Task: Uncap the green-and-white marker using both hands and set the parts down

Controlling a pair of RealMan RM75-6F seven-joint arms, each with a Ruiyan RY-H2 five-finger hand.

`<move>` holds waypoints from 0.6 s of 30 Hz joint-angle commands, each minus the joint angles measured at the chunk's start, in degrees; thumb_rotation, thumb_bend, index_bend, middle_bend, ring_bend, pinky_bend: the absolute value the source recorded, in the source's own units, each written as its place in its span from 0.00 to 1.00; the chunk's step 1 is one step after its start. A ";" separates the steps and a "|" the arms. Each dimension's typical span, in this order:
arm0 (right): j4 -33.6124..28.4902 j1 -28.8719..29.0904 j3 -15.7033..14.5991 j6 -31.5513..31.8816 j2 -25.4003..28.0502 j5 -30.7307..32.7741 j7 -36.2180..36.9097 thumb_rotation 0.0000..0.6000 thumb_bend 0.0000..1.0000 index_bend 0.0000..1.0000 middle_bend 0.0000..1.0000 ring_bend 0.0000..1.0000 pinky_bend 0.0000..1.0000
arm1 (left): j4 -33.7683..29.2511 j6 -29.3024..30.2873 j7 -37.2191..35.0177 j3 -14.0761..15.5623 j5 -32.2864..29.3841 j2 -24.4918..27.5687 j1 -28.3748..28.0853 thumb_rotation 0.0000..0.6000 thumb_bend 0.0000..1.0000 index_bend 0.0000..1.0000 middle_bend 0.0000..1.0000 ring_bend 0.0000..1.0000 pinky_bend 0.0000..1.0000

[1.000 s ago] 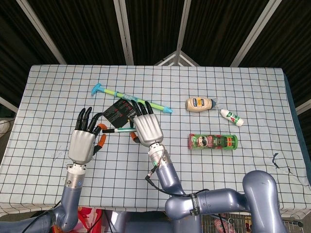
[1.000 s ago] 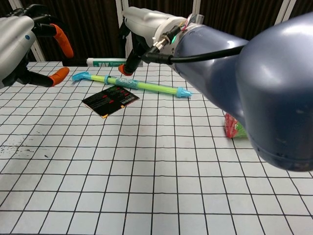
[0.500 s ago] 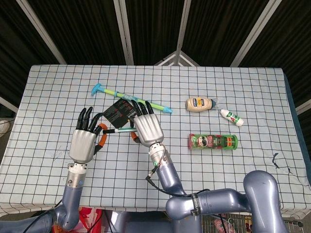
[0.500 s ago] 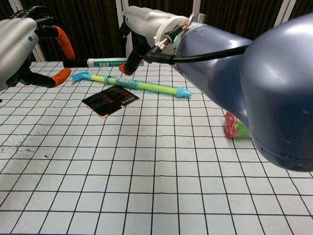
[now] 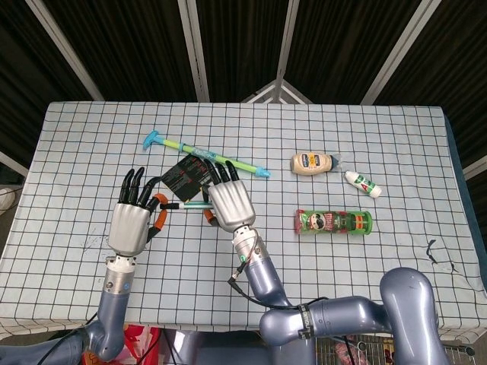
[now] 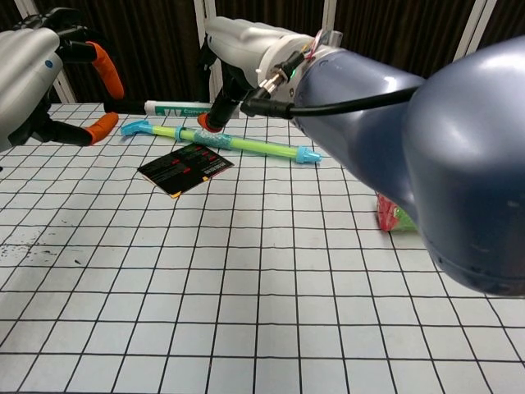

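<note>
1. The green-and-white marker (image 6: 182, 107) sits in the upper left of the chest view, horizontal and lifted off the table, with its dark end reaching toward the left hand (image 5: 131, 220). In the head view it shows as a thin bar left of centre, bridging the two hands.

2. The right hand (image 5: 228, 199) grips the marker's barrel. Compared with a second ago it has barely moved, and its orange-tipped thumb has stayed with it.

3. The left hand has barely moved. Its orange-tipped thumb and finger stand apart around the marker's dark end, but the pictures do not settle whether they actually pinch it, so I cannot tell its grip.

4. The marker reads as one piece, with no gap between cap and barrel visible, so in my judgement the pull has not yet happened.

5. Lying on the checked tablecloth (image 5: 365, 274) just above the hands are the black card (image 6: 185, 169) and the long green stick with blue ends (image 6: 221, 142), both unchanged.
</note>
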 commanded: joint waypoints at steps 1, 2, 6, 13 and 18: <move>0.00 -0.11 -0.05 0.02 0.03 -0.02 0.05 1.00 0.42 0.75 0.06 0.09 0.00 | 0.12 0.00 -0.13 0.03 -0.15 -0.06 0.07 1.00 0.49 0.52 0.22 0.00 0.01; -0.02 -0.16 -0.07 0.01 0.06 -0.01 0.07 1.00 0.42 0.75 0.06 0.09 0.00 | 0.19 0.01 -0.15 0.06 -0.18 -0.06 0.10 1.00 0.49 0.52 0.22 0.00 0.01; -0.17 -0.28 -0.08 -0.08 0.17 -0.15 0.21 1.00 0.42 0.75 0.06 0.10 0.00 | 0.30 -0.10 -0.22 0.14 -0.34 -0.08 0.13 1.00 0.49 0.52 0.22 0.00 0.01; -0.49 -0.42 -0.22 -0.13 0.36 -0.86 0.41 1.00 0.42 0.76 0.06 0.10 0.00 | 0.41 -0.20 -0.04 0.18 -0.31 -0.33 -0.03 1.00 0.49 0.52 0.22 0.00 0.01; -0.93 -0.71 -0.17 -0.11 0.63 -0.78 0.57 1.00 0.42 0.76 0.06 0.10 0.00 | 0.55 -0.06 0.02 0.06 -0.23 -0.57 -0.17 1.00 0.49 0.52 0.22 0.00 0.01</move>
